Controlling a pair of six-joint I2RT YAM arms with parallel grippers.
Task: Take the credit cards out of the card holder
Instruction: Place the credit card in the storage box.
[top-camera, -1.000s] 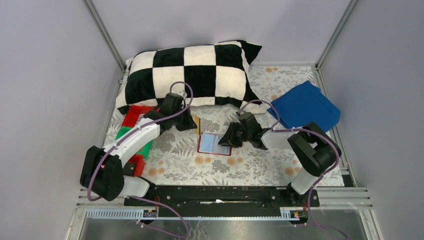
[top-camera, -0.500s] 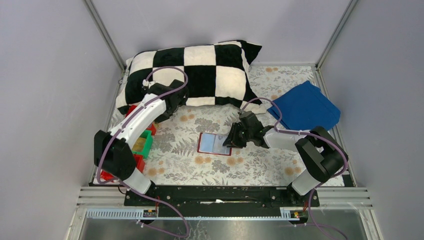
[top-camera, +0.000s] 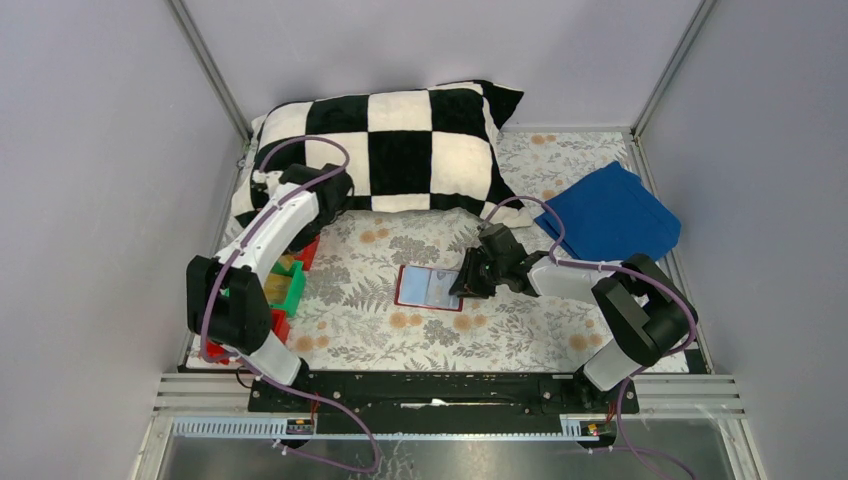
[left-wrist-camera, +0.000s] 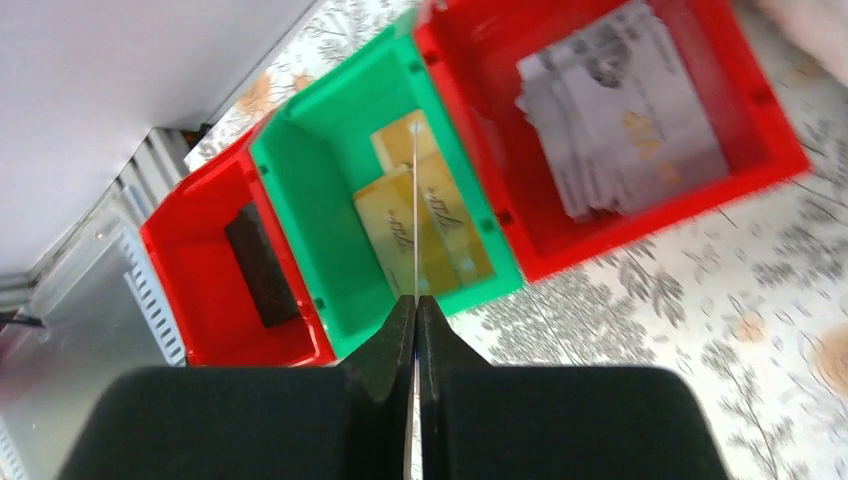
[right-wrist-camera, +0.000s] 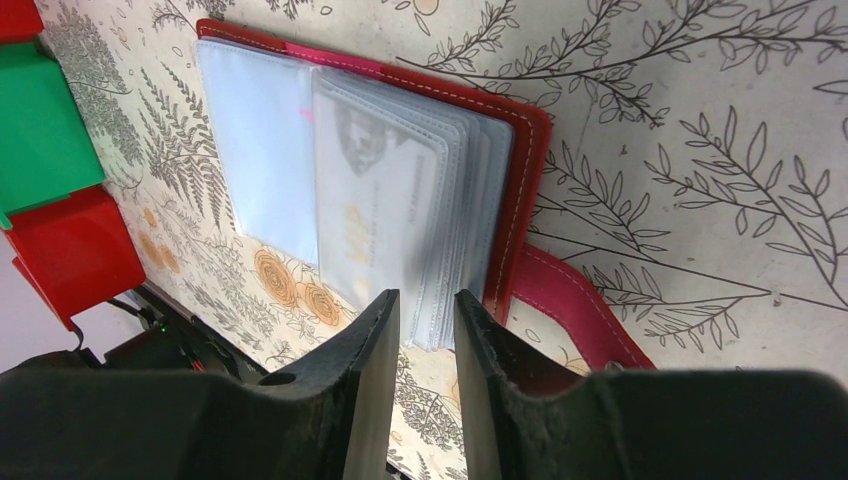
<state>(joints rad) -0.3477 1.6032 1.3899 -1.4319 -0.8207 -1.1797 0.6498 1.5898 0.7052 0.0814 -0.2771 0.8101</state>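
The red card holder (top-camera: 428, 287) lies open on the floral mat; in the right wrist view (right-wrist-camera: 520, 150) its clear sleeves fan out, with a pale grey card (right-wrist-camera: 375, 200) in the top one and the red strap tab (right-wrist-camera: 570, 310) beside them. My right gripper (top-camera: 462, 283) hovers at the holder's right edge, its jaws (right-wrist-camera: 428, 300) a little apart over the sleeve edges, holding nothing. My left gripper (top-camera: 315, 218) is shut (left-wrist-camera: 415, 300) on a thin card (left-wrist-camera: 413, 220) seen edge-on above the green tray (left-wrist-camera: 320, 220), where yellowish cards (left-wrist-camera: 420, 225) lie.
A red tray (left-wrist-camera: 760, 110) holds pale grey cards (left-wrist-camera: 620, 100); another red tray (left-wrist-camera: 190, 280) holds a dark card (left-wrist-camera: 260, 265). The trays stand along the left side (top-camera: 290, 285). A checkered pillow (top-camera: 380, 150) lies at the back, a blue folded cloth (top-camera: 610, 212) at the right.
My left arm has swung left from beside the card holder to above the trays, carrying the card. My right gripper has stayed at the holder's right edge.
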